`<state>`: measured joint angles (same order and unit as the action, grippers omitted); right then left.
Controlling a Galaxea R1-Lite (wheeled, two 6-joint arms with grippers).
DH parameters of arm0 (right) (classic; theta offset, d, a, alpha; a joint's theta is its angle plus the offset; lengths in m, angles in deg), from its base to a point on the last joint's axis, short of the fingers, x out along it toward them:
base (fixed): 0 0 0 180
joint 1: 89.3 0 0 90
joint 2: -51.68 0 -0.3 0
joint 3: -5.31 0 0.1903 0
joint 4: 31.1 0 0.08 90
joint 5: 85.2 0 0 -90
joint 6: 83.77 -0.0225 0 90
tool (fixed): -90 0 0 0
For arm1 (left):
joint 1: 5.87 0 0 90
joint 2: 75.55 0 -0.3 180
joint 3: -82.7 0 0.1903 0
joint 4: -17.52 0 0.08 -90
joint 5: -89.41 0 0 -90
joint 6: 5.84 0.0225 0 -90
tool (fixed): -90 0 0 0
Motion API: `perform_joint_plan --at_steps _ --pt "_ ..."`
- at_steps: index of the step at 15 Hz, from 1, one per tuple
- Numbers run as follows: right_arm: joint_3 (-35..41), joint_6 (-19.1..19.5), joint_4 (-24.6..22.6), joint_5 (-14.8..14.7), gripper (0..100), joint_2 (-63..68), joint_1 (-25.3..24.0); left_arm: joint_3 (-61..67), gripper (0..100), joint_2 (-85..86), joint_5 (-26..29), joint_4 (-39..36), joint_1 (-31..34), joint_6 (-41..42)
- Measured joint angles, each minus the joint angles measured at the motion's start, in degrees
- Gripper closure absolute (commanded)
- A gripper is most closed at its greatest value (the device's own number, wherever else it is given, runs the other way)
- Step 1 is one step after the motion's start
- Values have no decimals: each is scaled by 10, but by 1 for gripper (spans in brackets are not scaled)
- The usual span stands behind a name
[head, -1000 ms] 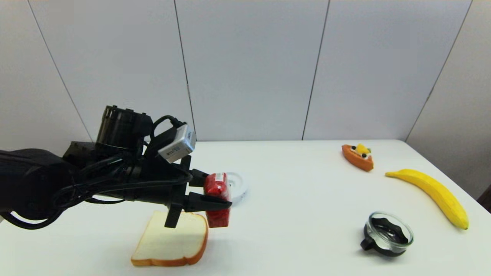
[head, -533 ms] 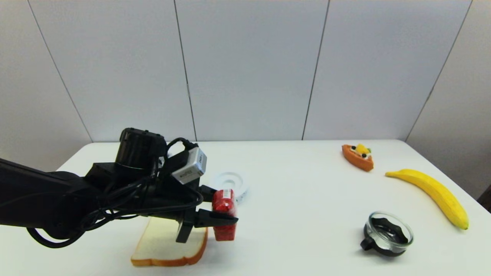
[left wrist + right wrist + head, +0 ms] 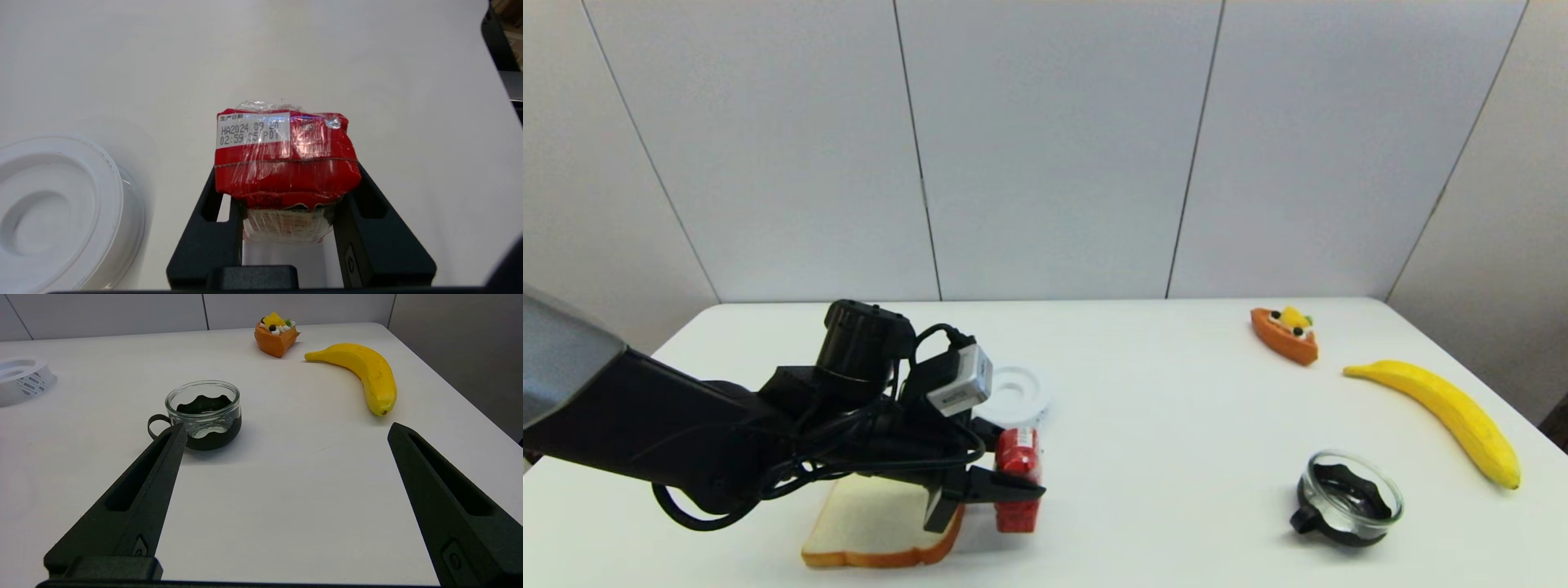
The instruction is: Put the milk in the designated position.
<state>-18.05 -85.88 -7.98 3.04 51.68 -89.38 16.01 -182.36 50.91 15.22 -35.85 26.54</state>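
Low in the lower-left of the head view, the left gripper (image 3: pixel 1019 482) is clamped on the small red gable-topped milk carton (image 3: pixel 1018 480) beside the foam bread slice (image 3: pixel 882 523), apparently at the placing step; next, seating and release.

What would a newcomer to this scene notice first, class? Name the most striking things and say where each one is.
First, the left gripper, low over the table's near left part, shut on the red milk just right of the bread slice. Next, the yellow banana along the far right edge, with the orange fruit tart behind it. The right gripper hangs open near the glass cup.
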Motion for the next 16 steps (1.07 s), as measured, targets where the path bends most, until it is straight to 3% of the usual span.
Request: perform_joint_plan --at_steps 8,9,16 --pt "0 0 0 0 0 0 0 -4 100 -23 -14 -9 0 0" --pt "0 0 0 0 0 0 0 -5 0 -24 -15 -9 0 0" --pt "0 0 0 0 0 0 0 -7 0 -23 -15 -7 0 0"
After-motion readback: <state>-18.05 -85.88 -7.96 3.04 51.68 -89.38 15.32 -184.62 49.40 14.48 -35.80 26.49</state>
